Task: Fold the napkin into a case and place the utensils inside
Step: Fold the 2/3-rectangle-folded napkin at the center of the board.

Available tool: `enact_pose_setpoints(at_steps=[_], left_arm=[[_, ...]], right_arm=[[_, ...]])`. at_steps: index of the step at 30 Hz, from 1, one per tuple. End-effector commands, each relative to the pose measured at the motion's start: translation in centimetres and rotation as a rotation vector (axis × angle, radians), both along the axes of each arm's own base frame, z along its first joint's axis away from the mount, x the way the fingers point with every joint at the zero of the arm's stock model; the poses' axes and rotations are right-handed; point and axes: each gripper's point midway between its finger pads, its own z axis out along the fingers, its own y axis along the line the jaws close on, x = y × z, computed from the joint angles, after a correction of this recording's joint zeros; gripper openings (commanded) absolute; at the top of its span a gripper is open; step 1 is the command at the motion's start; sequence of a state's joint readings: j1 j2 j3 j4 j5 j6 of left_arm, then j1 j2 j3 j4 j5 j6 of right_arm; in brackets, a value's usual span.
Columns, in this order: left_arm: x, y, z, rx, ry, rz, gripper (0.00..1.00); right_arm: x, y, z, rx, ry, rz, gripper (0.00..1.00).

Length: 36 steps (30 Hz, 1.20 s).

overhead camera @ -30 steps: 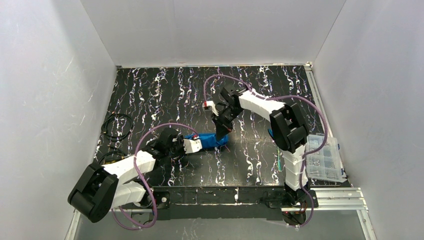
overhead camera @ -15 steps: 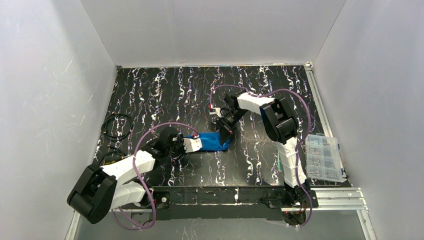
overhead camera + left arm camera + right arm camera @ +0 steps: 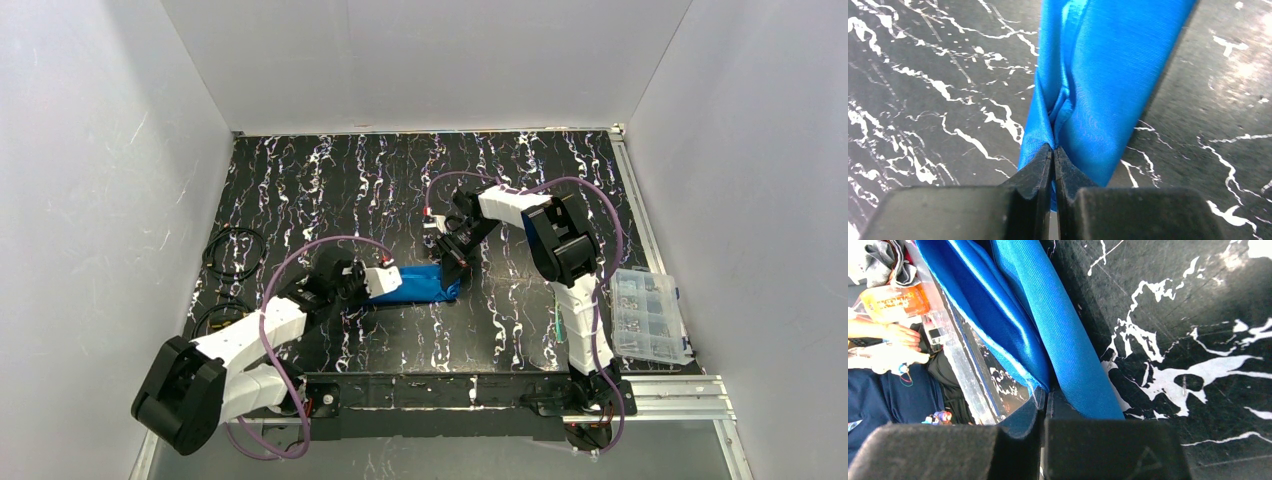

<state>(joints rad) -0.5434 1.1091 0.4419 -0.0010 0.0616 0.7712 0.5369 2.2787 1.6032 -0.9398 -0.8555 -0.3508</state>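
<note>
Black marbled table [image 3: 300, 180], white walls. From the left I counted one cable coil [image 3: 236, 253] and one left gripper [image 3: 390, 283], clamped on the left end of the one napkin [image 3: 422, 285]. The napkin lay mid-table as a folded strip. One right gripper [image 3: 453, 270] pinched its right end. One clear parts box [image 3: 648, 318]. Since a second earlier, the right elbow had swung inward.

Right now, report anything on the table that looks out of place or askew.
The napkin is bunched into a narrow strip, pinched at its ends by the left end effector and right end effector, and puckered near the left grip. A loose black cable coil lies at the table's left edge.
</note>
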Motion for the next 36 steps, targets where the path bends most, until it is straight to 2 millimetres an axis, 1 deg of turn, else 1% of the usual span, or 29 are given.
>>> enact_pose_setpoints(at_steps=[1, 3, 4, 7, 8, 10, 16, 19, 22, 25, 27, 29, 32, 36], left_arm=[[-2.1, -0.6, -0.9, -0.005, 0.097, -0.089, 0.05], [-2.8, -0.9, -1.3, 0.005, 0.141, -0.122, 0.11], [-3.0, -1.0, -1.4, 0.008, 0.163, -0.132, 0.16], [-3.6, -1.4, -0.8, 0.003, 0.201, -0.163, 0.39], [-3.6, -1.4, -0.5, 0.001, 0.199, -0.167, 0.45], [-3.6, -1.4, 0.5, 0.002, 0.189, -0.174, 0.48], [-5.4, -1.9, 4.1, -0.056, 0.169, -0.254, 0.48], [-6.2, -2.7, 5.2, -0.098, 0.155, -0.304, 0.47], [-7.0, -4.0, 5.3, -0.13, 0.188, -0.358, 0.46], [-7.3, -5.5, 4.3, -0.141, 0.234, -0.4, 0.42], [-6.8, -6.7, 3.7, -0.138, 0.236, -0.42, 0.34], [-5.6, -7.6, 3.1, -0.129, 0.214, -0.427, 0.29], [-3.4, -7.9, 2.1, -0.088, 0.177, -0.4, 0.26], [-1.9, -8.0, 1.1, -0.064, 0.135, -0.373, 0.23]], right_arm=[[0.7, -1.3, -3.2, -0.093, -0.102, 0.041, 0.01], [0.6, -1.2, -3.1, -0.09, -0.102, 0.044, 0.01], [0.6, -1.1, -3.1, -0.09, -0.1, 0.045, 0.01], [0.4, -1.0, -3.0, -0.085, -0.103, 0.049, 0.01], [0.4, -1.0, -3.0, -0.084, -0.101, 0.047, 0.01], [0.2, -0.9, -2.9, -0.081, -0.098, 0.049, 0.01], [0.0, -0.7, -2.7, -0.068, -0.094, 0.053, 0.01], [0.1, -0.5, -2.7, -0.061, -0.096, 0.056, 0.01], [-0.1, -0.4, -2.5, -0.057, -0.091, 0.06, 0.01], [-0.1, -0.3, -2.4, -0.051, -0.091, 0.061, 0.01], [-0.2, -0.3, -2.3, -0.048, -0.089, 0.06, 0.01], [-0.3, -0.2, -2.1, -0.041, -0.088, 0.059, 0.01], [-0.2, -0.1, -1.7, -0.027, -0.092, 0.057, 0.01], [-0.5, 0.0, -1.5, -0.014, -0.086, 0.061, 0.01]])
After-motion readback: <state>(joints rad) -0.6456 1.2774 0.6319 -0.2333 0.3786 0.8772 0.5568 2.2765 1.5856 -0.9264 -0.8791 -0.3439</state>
